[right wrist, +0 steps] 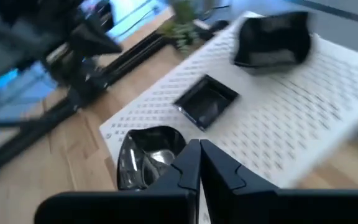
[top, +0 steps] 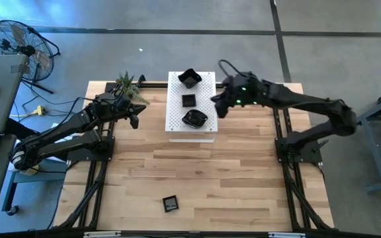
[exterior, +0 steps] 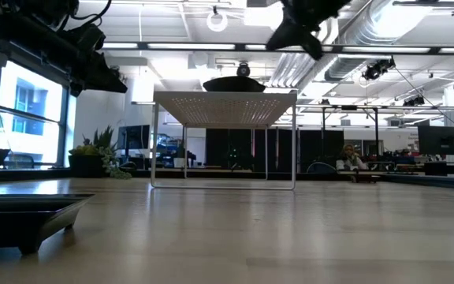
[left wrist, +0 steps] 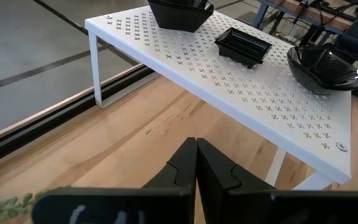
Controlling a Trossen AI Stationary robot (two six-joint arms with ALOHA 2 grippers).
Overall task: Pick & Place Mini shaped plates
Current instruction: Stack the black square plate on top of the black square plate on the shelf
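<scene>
High view: a white perforated board [top: 191, 125] stands on legs at the middle of the tabletop's [top: 230, 178] far edge, raised like a small shelf. Three mini shaped plates sit on it in a row: a deep angular plate [top: 190, 77] nearest the far edge, a small rectangular plate [top: 188, 100] in the middle, and a rounded wavy-edged plate [top: 194, 119] at the board's near end. A fourth, small square plate [top: 170, 203] lies alone on the bare wood close to the near edge, well apart from the board.

The right claw [top: 219, 106] hangs just beside the board's right edge, above it, level with the rectangular and wavy-edged plates. Its fingers are pressed together and hold nothing; the right wrist view shows them closed over the wavy-edged plate [right wrist: 146, 158], not touching it as far as can be seen.

The left claw [top: 135, 119] waits off the board's left side, near the far-left part of the tabletop, its fingers also closed together and empty. A small green plant [top: 128, 84] stands just behind it by the far edge.

Low view: the board [exterior: 225, 106] shows on its thin legs with the space under it open, and the square plate [exterior: 24, 213] sits close by at the left.

Off the tabletop, a floor fan [top: 15, 41] stands beyond the far-left corner.
</scene>
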